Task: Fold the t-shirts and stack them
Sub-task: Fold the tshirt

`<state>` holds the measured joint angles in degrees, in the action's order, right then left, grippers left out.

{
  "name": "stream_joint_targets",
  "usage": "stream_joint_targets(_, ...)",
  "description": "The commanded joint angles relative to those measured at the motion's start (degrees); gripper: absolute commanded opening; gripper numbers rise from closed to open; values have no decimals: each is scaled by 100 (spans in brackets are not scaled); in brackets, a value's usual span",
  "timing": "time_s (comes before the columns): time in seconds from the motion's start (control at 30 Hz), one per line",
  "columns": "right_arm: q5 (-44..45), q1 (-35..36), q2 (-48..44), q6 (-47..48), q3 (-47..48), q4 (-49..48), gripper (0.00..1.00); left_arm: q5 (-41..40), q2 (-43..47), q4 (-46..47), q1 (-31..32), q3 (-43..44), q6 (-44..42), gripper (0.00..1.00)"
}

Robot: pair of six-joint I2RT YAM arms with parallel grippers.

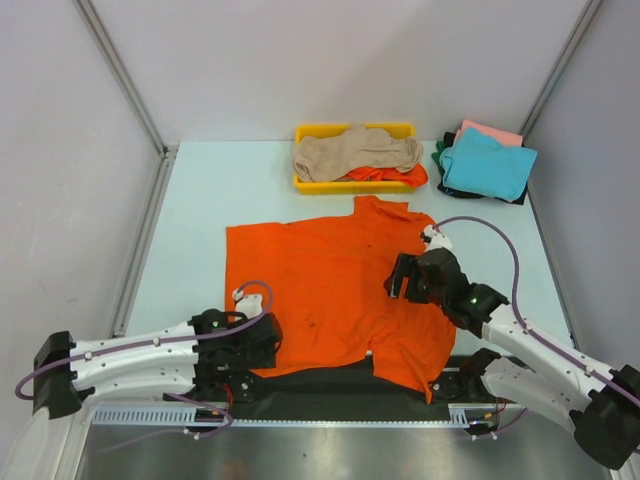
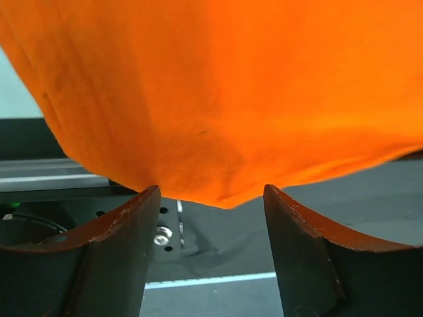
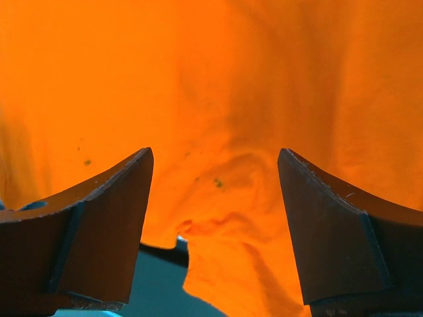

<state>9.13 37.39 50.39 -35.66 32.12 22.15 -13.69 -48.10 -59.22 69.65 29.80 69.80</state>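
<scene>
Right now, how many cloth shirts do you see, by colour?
Orange: 2, bright orange cloth t-shirt spread flat, plus orange cloth piece half-hidden in the shallow yellow plastic tray
Beige: 1, crumpled beige cloth shirt in that tray
Teal: 1, folded teal shirt atop the far-right stack
Pink: 1, pink shirt under it
Dark green: 1, dark green shirt, edge only
Black: 1, black shirt in that stack, edges only
Total: 7
</scene>
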Motion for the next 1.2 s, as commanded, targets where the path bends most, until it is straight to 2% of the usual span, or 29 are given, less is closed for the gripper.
stream_joint_targets(0.0, 124, 295, 102, -257, 5, -53, 80, 253, 169, 209, 84, -395, 640, 69)
stream_joint_targets(0.27, 669, 700, -161, -802, -170, 562, 81, 314, 169, 481, 84, -914, 763, 69)
stream_joint_targets(0.33, 678, 709, -231, -820, -258, 632, 81, 323, 117, 666, 93, -1064, 737, 65)
stream_joint_targets(0.37, 687, 717, -249, -846, -259, 728, 81, 271, 99, 631, 84, -1047, 763, 56)
stream_joint_targets(0.43, 696, 744, -310, -890, -285, 808, 81, 96, 134, 570, 84, -1020, 772, 43)
stream_joint_targets(0.47, 705, 770, -337, -916, -294, 887, 80, 25, 169, 561, 93, -1003, 763, 27)
stream_joint_targets(0.53, 740, 892, -363, -1065, -268, 1001, 80, -247, 274, 474, 84, -854, 684, 15)
stream_joint_targets(0.57, 801, 972, -372, -1135, -259, 1158, 80, -317, 292, 473, 67, -801, 693, 5)
stream_joint_targets(0.6, 871, 1059, -355, -1397, -241, 1273, 80, -309, 327, 717, 49, -792, 641, 2)
stream_joint_targets(0.73, 1528, 1972, -241, -2557, -197, 1984, 80, -651, 187, 728, 49, -590, 456, 0)
stream_joint_targets(0.8, 1767, 2666, -91, -3093, -101, 2555, 80, -783, 143, 710, 49, -476, 447, 0)
stream_joint_targets(0.93, 2487, 3914, 199, -5076, 206, 3855, 80, -925, 265, 868, 23, -502, 359, 0)
stream_joint_targets(1.07, 2384, 4917, 830, -6241, 496, 4920, 78, -916, 415, 1035, -118, -642, 175, 0)
stream_joint_targets(1.1, 2357, 5380, 997, -6469, 723, 5087, 78, -907, 467, 1096, -135, -703, 131, 0)
stream_joint_targets(1.17, 2313, 5743, 1490, -7013, 1005, 5649, 77, -890, 520, 1132, -162, -782, 104, 0)
